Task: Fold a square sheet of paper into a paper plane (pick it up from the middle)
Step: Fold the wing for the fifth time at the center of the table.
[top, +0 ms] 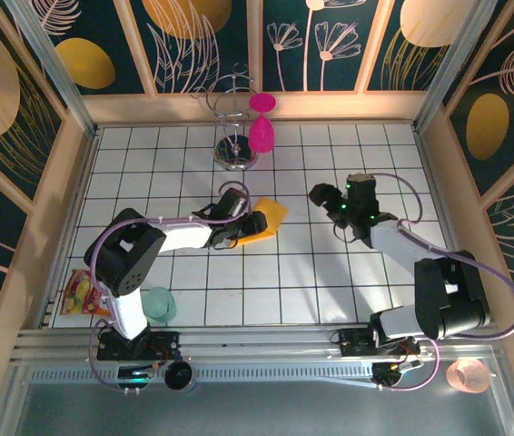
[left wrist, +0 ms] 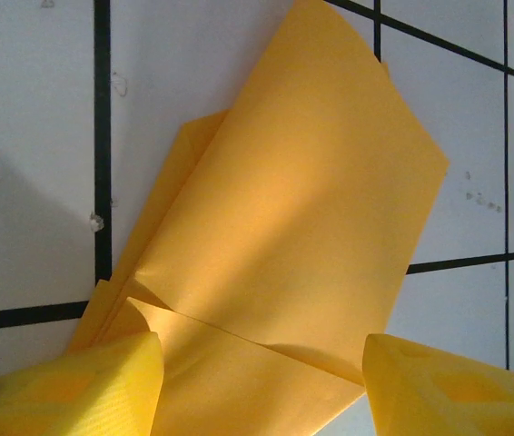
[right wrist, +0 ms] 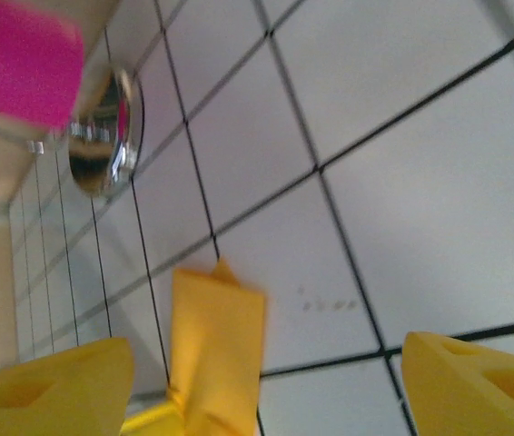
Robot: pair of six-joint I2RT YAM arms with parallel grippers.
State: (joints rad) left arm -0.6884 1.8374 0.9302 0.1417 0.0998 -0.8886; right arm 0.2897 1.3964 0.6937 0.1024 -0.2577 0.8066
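Observation:
The orange-yellow square sheet of paper (top: 271, 216) lies on the tiled table, folded into overlapping flaps with a diagonal crease (left wrist: 293, 236). My left gripper (top: 253, 225) is low over its near end. Its jaws stand open (left wrist: 261, 391), with the yellow fingertips (left wrist: 84, 386) at the paper's two side edges and the paper flat between them. My right gripper (top: 322, 194) hovers one tile to the right of the paper, open with nothing in it (right wrist: 266, 400). In the right wrist view the paper (right wrist: 216, 345) reaches away from that gripper, near its left fingertip.
A chrome wire stand (top: 236, 156) holding a magenta goblet (top: 261, 136) stands at the back, just beyond the paper; its base (right wrist: 103, 136) is ahead of the left gripper. A snack packet (top: 83, 292) and a teal cup (top: 159, 302) sit front left.

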